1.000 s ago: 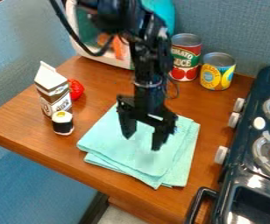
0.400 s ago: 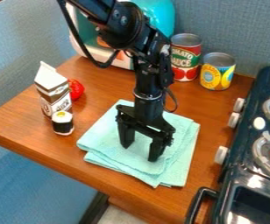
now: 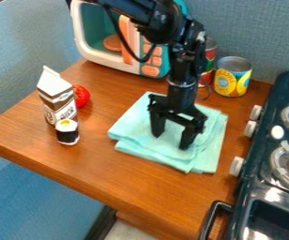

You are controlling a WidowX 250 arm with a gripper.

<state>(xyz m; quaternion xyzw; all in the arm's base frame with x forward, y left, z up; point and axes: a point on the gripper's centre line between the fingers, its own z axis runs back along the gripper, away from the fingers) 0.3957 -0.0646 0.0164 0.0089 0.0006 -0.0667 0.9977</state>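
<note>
In the camera view, the tool (image 3: pixel 170 140) hangs down over the right half of the surface (image 3: pixel 97 164), its two fingers set wide apart. Nothing is gripped between them; their tips are down at the cloth (image 3: pixel 200 159), and part of it shows in the gap. Whether both tips press on it, I cannot tell.

The cloth is pale mint green and folded into a rough square of several layers. The layers do not line up: a lower one juts out along the right and front sides, and the front corners are staggered. Its edges are slightly wavy. It lies flat on the wood-brown surface, turned at a slant, its right side near the stove (image 3: pixel 260 187) but apart from it.

Behind the cloth stand a yellow can (image 3: pixel 231 79) and, partly hidden by the arm, a red can (image 3: pixel 211 56). The toy microwave (image 3: pixel 109 60), white and teal with orange parts, stands at the back. To the left, well apart from the cloth, are an upright brown and white carton (image 3: pixel 59 101), a red toy (image 3: pixel 82 95) just behind it and a sushi roll (image 3: pixel 67 133) in front of it.
</note>
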